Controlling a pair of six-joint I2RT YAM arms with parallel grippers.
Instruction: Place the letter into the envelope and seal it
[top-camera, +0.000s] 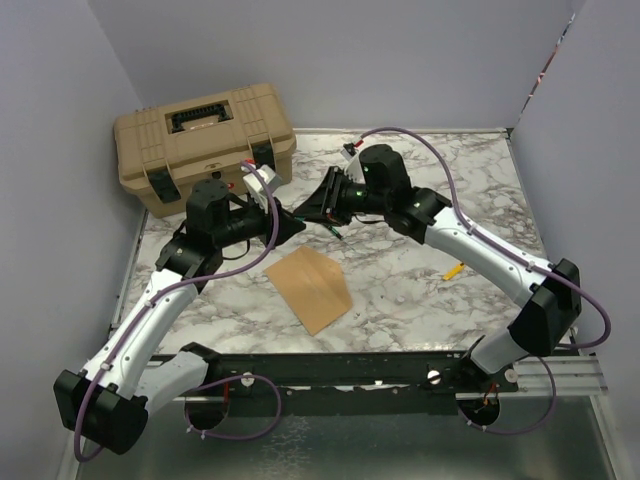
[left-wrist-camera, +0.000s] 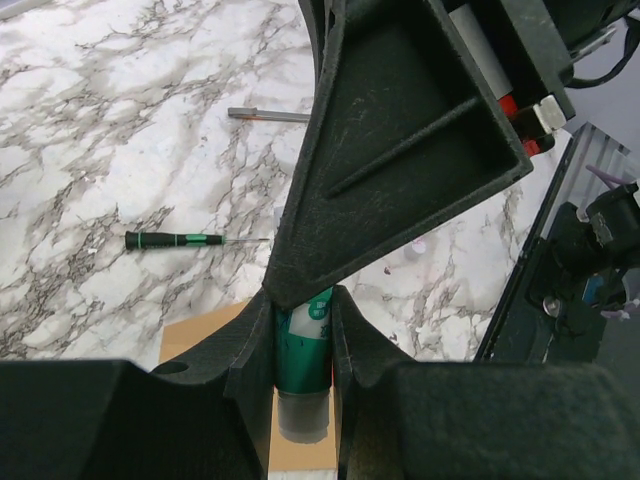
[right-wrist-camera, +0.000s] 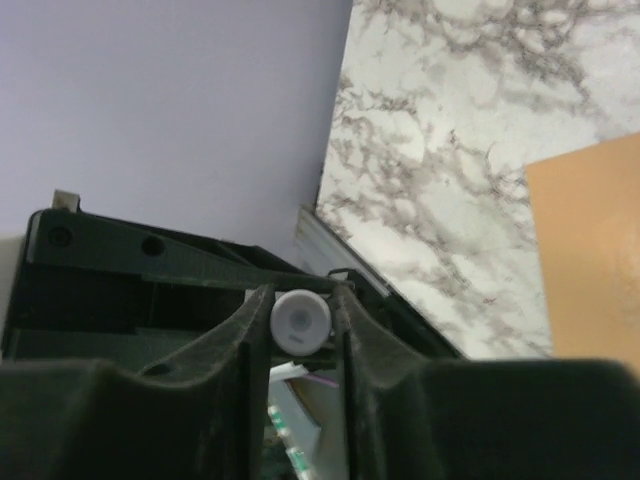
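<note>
The kraft-brown envelope (top-camera: 310, 288) lies flat mid-table, also showing under the left wrist (left-wrist-camera: 200, 335) and at the right edge of the right wrist view (right-wrist-camera: 590, 250). The letter is out of view. Both grippers meet in the air behind the envelope. My left gripper (top-camera: 292, 224) (left-wrist-camera: 303, 310) is shut on a green glue tube (left-wrist-camera: 303, 350), white cap end toward its camera. My right gripper (top-camera: 320, 203) (right-wrist-camera: 300, 315) faces it, jaws closed against the sides of the tube's round white cap (right-wrist-camera: 301, 322).
A tan hard case (top-camera: 205, 145) stands at the back left. A green-handled screwdriver (left-wrist-camera: 175, 240) and a grey tool (left-wrist-camera: 268, 115) lie on the marble. A small yellow item (top-camera: 453, 270) sits right of centre. Walls close in on the left, back and right.
</note>
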